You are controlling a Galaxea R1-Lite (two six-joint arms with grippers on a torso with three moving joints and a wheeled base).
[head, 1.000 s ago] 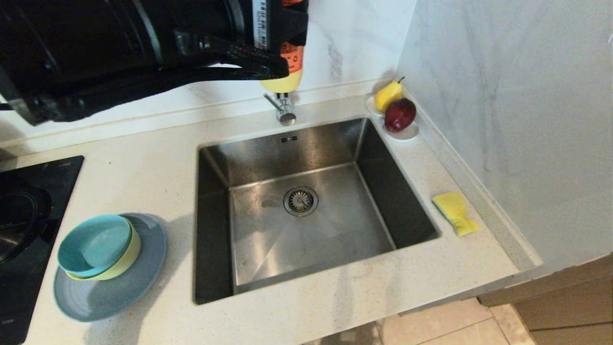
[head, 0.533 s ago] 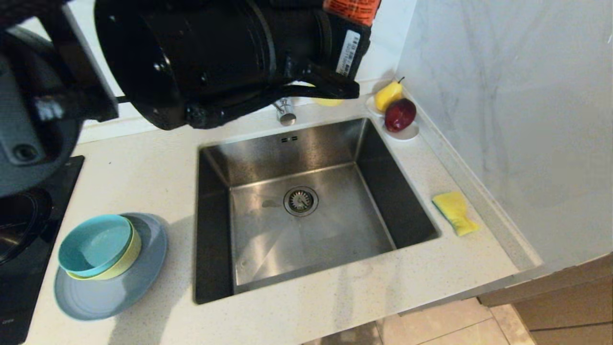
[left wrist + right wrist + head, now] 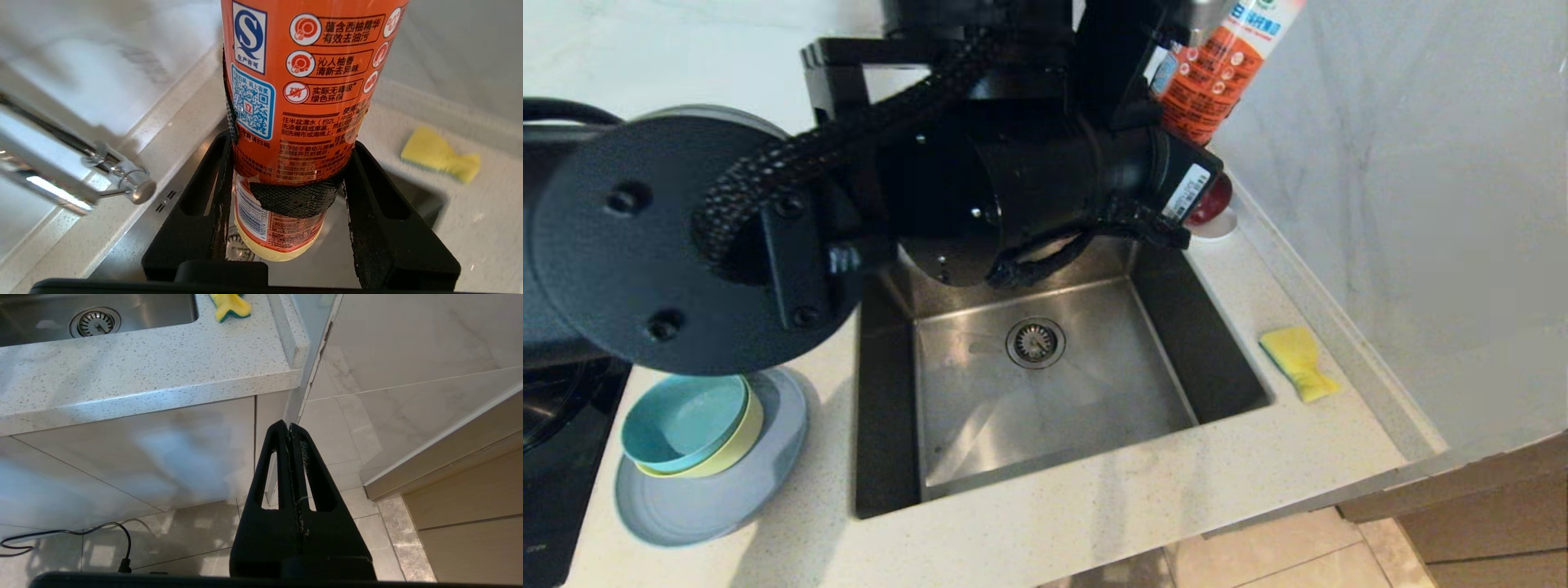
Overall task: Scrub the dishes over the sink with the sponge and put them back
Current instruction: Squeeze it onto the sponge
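An orange detergent bottle [image 3: 302,102] is hanging above the basin — label facing out, pale yellow end lowest. A red apple [image 3: 1215,202] is sitting on a small white dish [image 3: 1217,226] in the speckled worktop's [image 3: 1054,531] far corner; a black hob [image 3: 556,482] is lying at its left.

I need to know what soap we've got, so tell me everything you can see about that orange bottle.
The orange bottle is glossy plastic with a printed Chinese label, a QR code on a blue panel and a pale yellow end. The left claw is shut on its lower part, its black fingers pressing both sides. It hangs tilted above the sink, touching nothing else.
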